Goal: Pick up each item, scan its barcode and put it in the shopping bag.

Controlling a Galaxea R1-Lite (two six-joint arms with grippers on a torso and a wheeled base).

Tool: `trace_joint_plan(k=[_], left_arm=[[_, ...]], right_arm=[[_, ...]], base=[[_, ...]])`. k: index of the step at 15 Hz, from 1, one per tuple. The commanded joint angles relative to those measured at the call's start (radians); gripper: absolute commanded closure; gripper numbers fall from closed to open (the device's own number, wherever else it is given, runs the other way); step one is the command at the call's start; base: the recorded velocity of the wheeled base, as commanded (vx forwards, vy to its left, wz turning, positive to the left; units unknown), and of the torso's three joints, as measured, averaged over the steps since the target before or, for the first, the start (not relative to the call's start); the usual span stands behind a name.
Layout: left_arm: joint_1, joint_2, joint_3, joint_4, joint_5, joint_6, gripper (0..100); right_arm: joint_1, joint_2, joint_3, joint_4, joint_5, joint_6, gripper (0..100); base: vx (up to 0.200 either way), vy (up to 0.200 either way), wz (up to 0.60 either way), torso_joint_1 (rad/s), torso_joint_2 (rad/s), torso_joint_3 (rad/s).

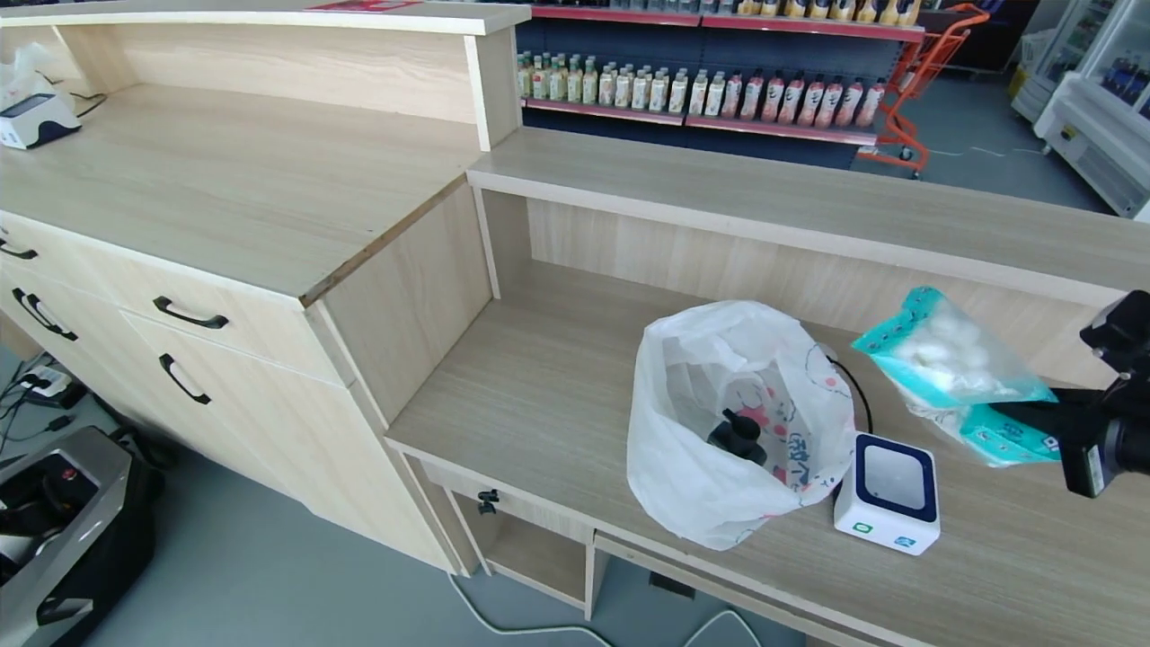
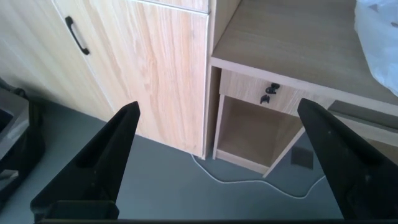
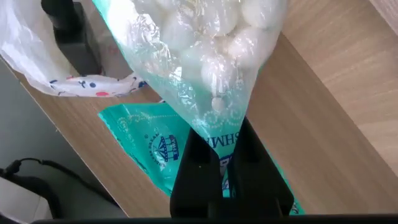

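My right gripper (image 1: 1020, 412) (image 3: 227, 158) is shut on the teal bottom edge of a clear bag of marshmallows, held above the counter just right of the scanner. The white scanner (image 1: 889, 492) with a dark-framed window stands on the counter beside the white shopping bag (image 1: 737, 422) (image 3: 37, 56), which stands open with a black-capped item (image 1: 738, 436) inside. A second teal piece hangs from my right gripper with the held bag. My left gripper (image 2: 217, 162) hangs open over the floor, in front of the counter's open cubby.
The lower counter (image 1: 539, 395) has a back wall and a raised ledge (image 1: 791, 198) behind it. A taller cabinet with drawers (image 1: 189, 314) stands to the left. A black cable (image 1: 853, 386) runs behind the shopping bag. A lock and open cubby (image 2: 267, 99) sit under the counter edge.
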Motion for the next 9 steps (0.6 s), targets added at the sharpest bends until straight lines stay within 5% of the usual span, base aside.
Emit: trace_joint_plan(k=[1,9], left_arm=[[0.000,0.000,0.000,0.000,0.000,0.001,0],[0.000,0.000,0.000,0.000,0.000,-0.001,0]], right_arm=[[-0.001,-0.001,-0.002,-0.026,0.002,0.029,100],[-0.021,0.171,-0.014,-0.095,0.000,0.144,100]], base=[[0.000,0.000,0.60,0.017,0.00,-0.002],[0.000,0.000,0.00,0.000,0.00,0.000]])
